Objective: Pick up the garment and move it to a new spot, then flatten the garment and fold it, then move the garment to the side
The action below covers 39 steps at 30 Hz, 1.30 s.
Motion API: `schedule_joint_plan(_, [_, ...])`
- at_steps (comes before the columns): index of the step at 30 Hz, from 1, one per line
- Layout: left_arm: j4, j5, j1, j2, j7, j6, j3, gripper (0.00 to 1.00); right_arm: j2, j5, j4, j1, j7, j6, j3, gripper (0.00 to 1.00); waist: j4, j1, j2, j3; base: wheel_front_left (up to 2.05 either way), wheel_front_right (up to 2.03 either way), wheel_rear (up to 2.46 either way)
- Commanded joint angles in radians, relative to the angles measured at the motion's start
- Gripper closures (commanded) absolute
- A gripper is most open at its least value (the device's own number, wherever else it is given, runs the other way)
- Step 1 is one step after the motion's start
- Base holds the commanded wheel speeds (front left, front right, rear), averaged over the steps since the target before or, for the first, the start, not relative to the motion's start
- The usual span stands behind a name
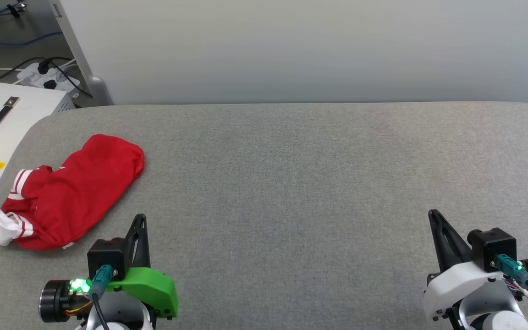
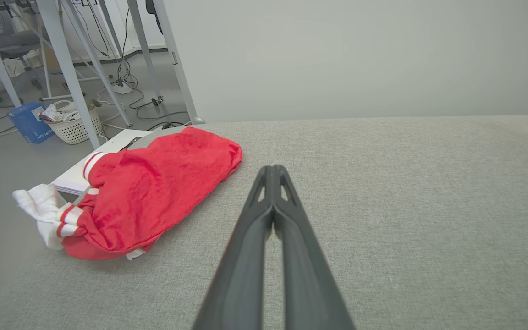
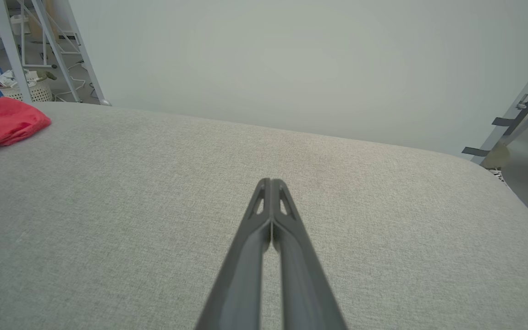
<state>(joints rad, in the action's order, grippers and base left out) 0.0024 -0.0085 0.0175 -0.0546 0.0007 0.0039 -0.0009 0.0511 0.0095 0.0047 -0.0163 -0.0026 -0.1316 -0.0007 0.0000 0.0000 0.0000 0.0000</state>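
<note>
The garment point(image 1: 78, 190) lies crumpled in a red heap at the left end of the grey padded table point(image 1: 300, 183), with a white sleeve and striped trim hanging at the table's left edge. The left wrist view shows the garment point(image 2: 154, 188) ahead and to the left; its lettering is hidden. A red corner of the garment point(image 3: 2, 121) sits at the far left of the right wrist view. My left gripper point(image 1: 140, 219) is shut and empty, just right of the heap and apart from it. My right gripper point(image 1: 432, 214) is shut and empty near the table's front right.
A white box with a black handle point(image 1: 2, 133) stands beside the table's left edge, with a power strip and cables point(image 1: 48, 78) behind it. A pale wall point(image 1: 310, 46) runs behind the table. Table legs, a basket point(image 2: 74, 123) and a blue box stand on the floor at left.
</note>
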Motion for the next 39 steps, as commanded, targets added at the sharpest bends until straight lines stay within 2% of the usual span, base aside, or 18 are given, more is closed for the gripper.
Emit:
schedule_joint_plan(1, [-0.002,0.009,-0.017,0.004,-0.001,-0.004,0.001,1.0,-0.001,-0.009,-0.005,0.016,0.003,0.001,0.001,1.0,0.0,0.0,0.0,0.0,0.0,0.0,0.0])
schedule_joint_plan(4, [-0.002,0.009,-0.017,0.004,-0.001,-0.004,0.001,1.0,-0.001,-0.009,-0.005,0.016,0.003,0.001,0.001,1.0,0.0,0.0,0.0,0.0,0.0,0.0,0.0])
schedule_joint_plan(5, [0.0,0.0,0.0,0.0,0.0,0.0,0.0,0.0,0.0,0.0,0.0,0.0,0.0,0.0,0.0,0.0,0.0,0.0,0.0,0.0,0.0,0.0,0.0])
schedule_joint_plan(39, [-0.016,-0.019,-0.002,0.001,-0.064,0.022,-0.004,0.0,0.0,0.094,-0.054,-0.005,-0.063,0.0,-0.029,0.0,0.0,0.0,0.0,0.0,0.0,0.0,0.0])
